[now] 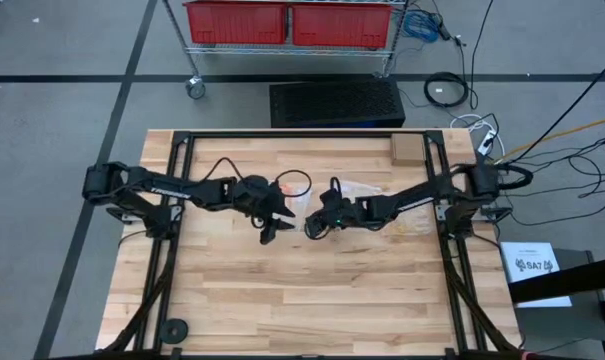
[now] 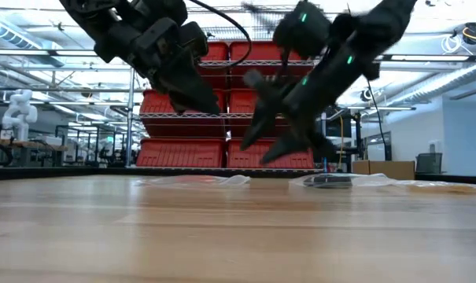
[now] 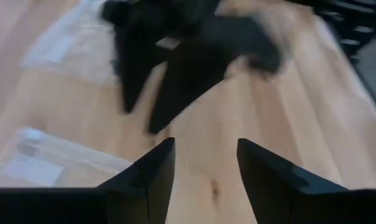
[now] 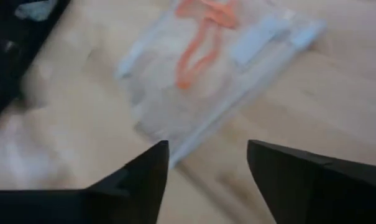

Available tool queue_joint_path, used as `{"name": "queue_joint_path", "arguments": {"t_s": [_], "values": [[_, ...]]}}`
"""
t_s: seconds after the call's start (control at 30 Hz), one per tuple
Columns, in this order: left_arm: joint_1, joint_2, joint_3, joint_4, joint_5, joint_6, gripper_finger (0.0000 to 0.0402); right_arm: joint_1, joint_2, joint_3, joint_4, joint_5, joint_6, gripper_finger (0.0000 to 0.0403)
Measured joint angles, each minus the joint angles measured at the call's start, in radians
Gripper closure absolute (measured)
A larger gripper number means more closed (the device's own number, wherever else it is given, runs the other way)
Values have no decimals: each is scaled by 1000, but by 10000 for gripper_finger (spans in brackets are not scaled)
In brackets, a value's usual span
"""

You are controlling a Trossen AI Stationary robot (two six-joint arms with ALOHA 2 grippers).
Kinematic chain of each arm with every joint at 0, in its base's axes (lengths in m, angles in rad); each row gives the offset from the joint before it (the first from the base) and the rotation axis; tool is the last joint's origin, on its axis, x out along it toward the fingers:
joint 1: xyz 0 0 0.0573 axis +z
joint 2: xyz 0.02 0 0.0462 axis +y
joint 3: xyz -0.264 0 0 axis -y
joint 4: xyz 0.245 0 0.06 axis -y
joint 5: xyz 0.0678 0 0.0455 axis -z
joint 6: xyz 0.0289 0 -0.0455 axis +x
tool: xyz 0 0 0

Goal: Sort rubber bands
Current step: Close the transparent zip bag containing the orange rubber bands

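Both grippers hover open above the middle of the table, fingertips close together and touching nothing. My left gripper (image 1: 270, 228) (image 3: 206, 168) faces my right gripper (image 1: 315, 226) (image 4: 207, 168), whose dark fingers (image 3: 169, 81) show blurred in the left wrist view. Just beyond my right gripper a clear zip bag (image 4: 212, 68) lies flat on the wood with orange rubber bands (image 4: 200, 37) inside. Loose bands on the table cannot be made out.
More clear bags lie flat near the right gripper, and two low bags show toward the far side (image 2: 190, 180) (image 2: 332, 180). A small cardboard box (image 1: 407, 150) sits at the table's far right. Bare wood stretches toward the near edge.
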Motion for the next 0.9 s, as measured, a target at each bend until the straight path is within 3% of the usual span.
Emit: {"name": "queue_joint_path", "arguments": {"t_s": [0.17,0.4,0.53,0.73,0.9], "values": [[56,0,0,-2,195,39,222,-30,139,0,176,24,1,169],[152,-1,0,7,445,46,221,-57,271,43,294,104,1,189],[199,-1,0,11,509,67,221,-69,302,87,281,123,-83,235],[256,-1,0,89,592,83,221,-69,289,128,181,130,-241,380],[299,-2,-2,168,683,63,221,-68,229,141,78,126,-344,393]]}}
